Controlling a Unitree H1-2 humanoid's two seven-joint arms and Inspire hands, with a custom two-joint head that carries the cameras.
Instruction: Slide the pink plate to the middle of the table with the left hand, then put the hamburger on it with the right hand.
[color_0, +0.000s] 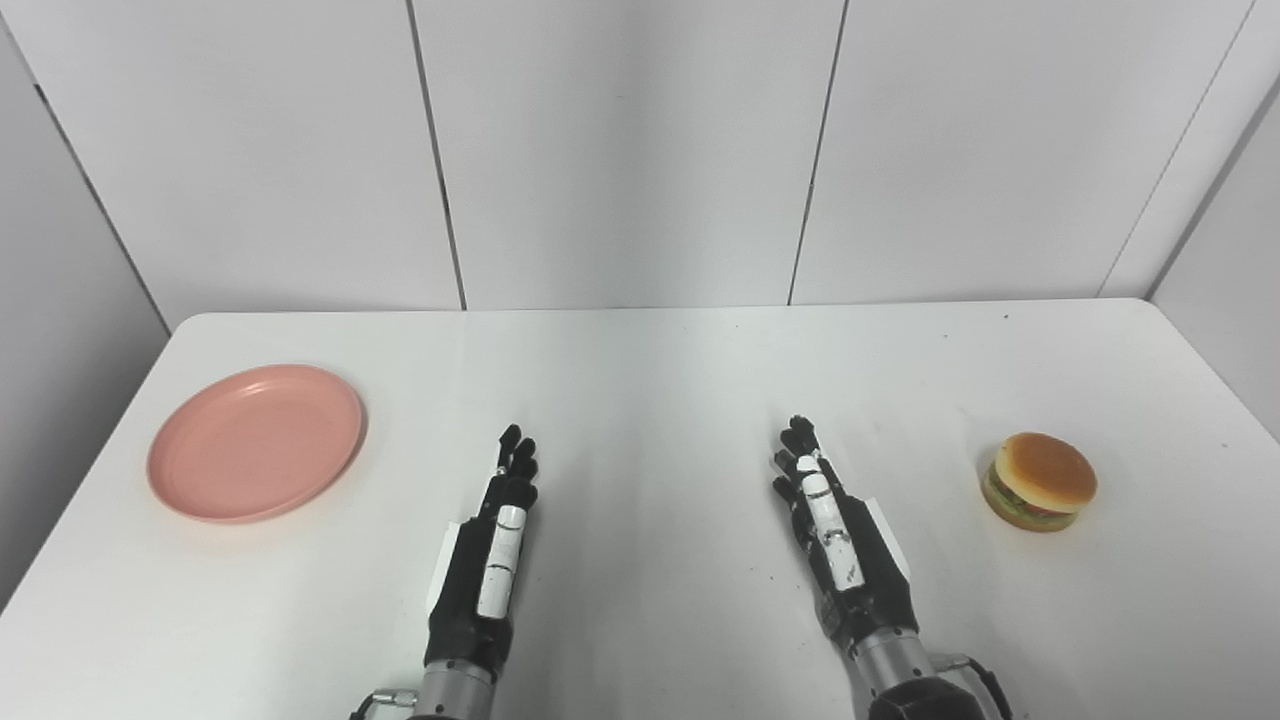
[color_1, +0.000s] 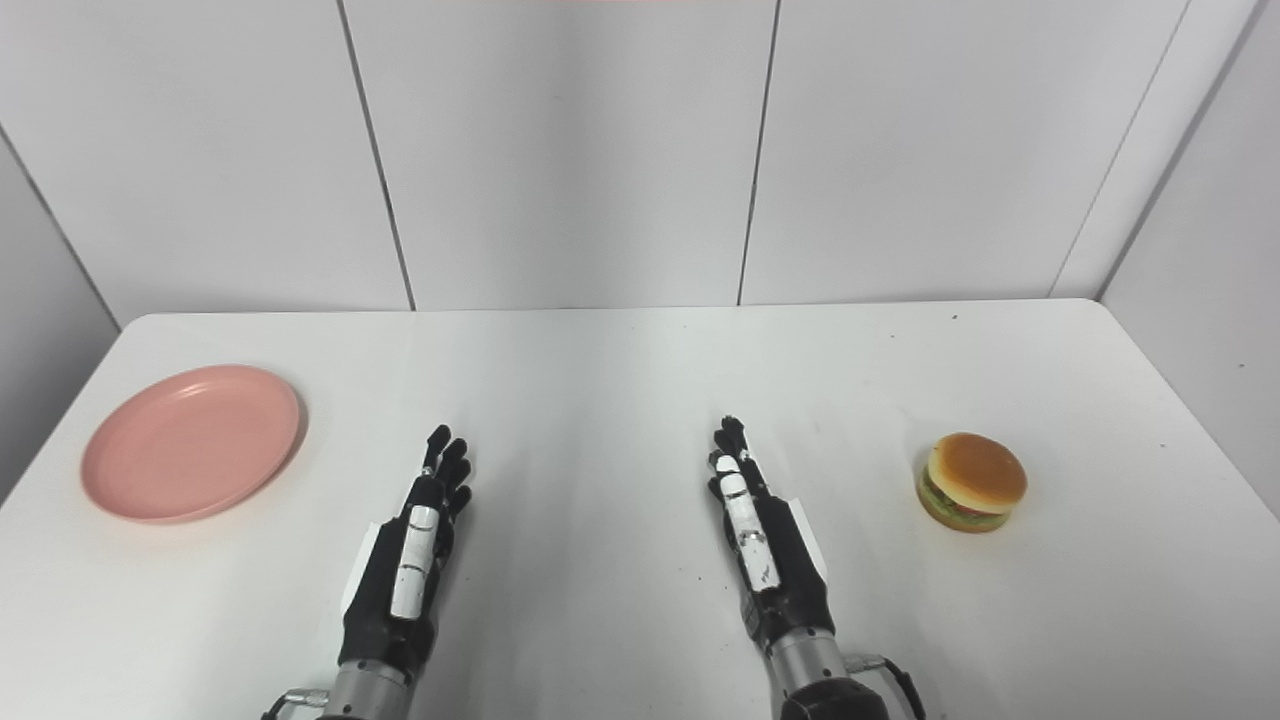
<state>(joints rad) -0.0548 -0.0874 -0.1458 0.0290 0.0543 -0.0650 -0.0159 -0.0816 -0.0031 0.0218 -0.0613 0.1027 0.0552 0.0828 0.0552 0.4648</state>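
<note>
No text, label, brand, number or sign could be read anywhere in either view. None was found on the table (color_0: 640, 380), on the pink plate (color_0: 255, 442), on the hamburger (color_0: 1040, 482), or on the wall panels (color_0: 620, 150).

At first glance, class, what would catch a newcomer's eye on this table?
The pink plate stands out most, lying empty near the table's left edge. Opposite it, the hamburger sits alone near the right edge. Between them, the left robot hand and right robot hand lie open, holding nothing, on the white table.
</note>
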